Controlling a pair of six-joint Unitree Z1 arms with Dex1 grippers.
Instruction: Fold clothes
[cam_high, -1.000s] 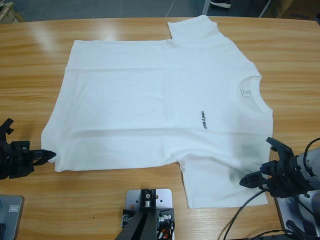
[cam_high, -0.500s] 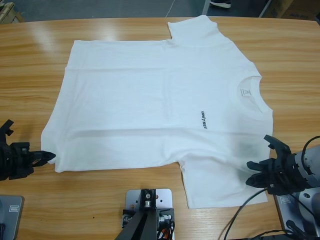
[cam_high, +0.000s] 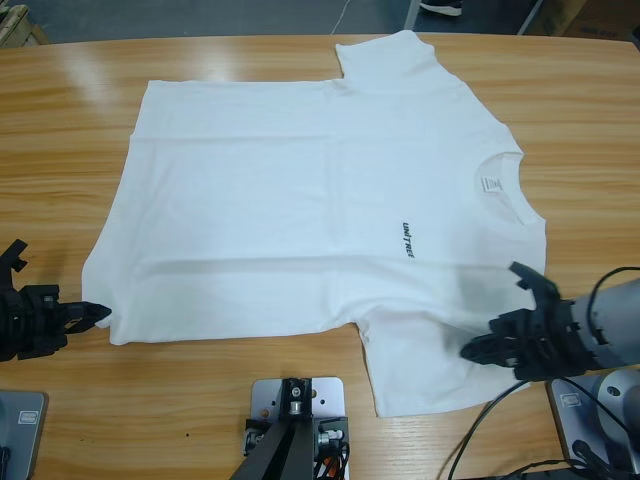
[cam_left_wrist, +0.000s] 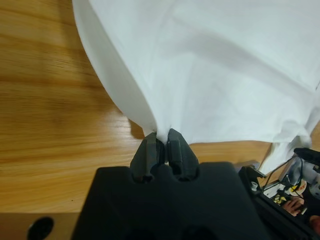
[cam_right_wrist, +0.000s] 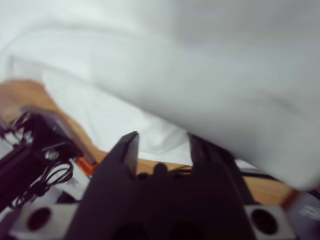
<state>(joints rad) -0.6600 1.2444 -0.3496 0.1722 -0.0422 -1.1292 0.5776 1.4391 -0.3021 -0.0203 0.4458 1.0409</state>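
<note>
The clothes are one white T-shirt (cam_high: 300, 200) lying flat on the wooden table (cam_high: 60, 150), hem to the left and collar to the right. It has dark chest lettering (cam_high: 405, 240) and a neck label (cam_high: 491, 184). At the left edge my left gripper (cam_high: 98, 313) is shut on the near hem corner. The left wrist view shows that cloth (cam_left_wrist: 210, 70) pinched between the left gripper's (cam_left_wrist: 161, 139) jaws. My right gripper (cam_high: 497, 312) is open over the near sleeve by the shoulder. In the right wrist view the shirt (cam_right_wrist: 200, 75) lies just ahead of the right gripper (cam_right_wrist: 164, 146).
Black cables (cam_high: 490, 420) trail over the table's near edge under the right arm. Bare wood runs along the left, front and far right of the shirt. Grey floor (cam_high: 200, 15) lies beyond the far edge.
My right gripper has moved a little further left over the near sleeve, jaws still open. The left gripper and the shirt have stayed put.
</note>
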